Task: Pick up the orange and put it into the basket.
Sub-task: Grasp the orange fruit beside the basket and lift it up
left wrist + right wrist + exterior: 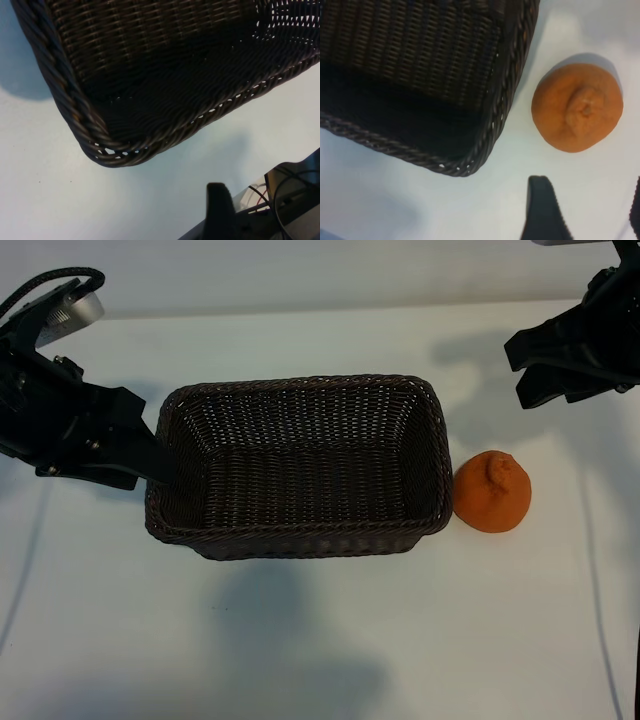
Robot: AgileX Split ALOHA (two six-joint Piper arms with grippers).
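right end effector (545, 375): open, empty | orange (493, 492): below it, beside basket (300, 540)

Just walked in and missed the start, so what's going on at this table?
Two robot arms share a white table with a dark wicker basket and an orange. The orange sits on the table beside the basket's right end; nothing lies in the basket. The right gripper hangs open above and behind the orange. The left gripper is open at the basket's left rim. Neither holds anything.
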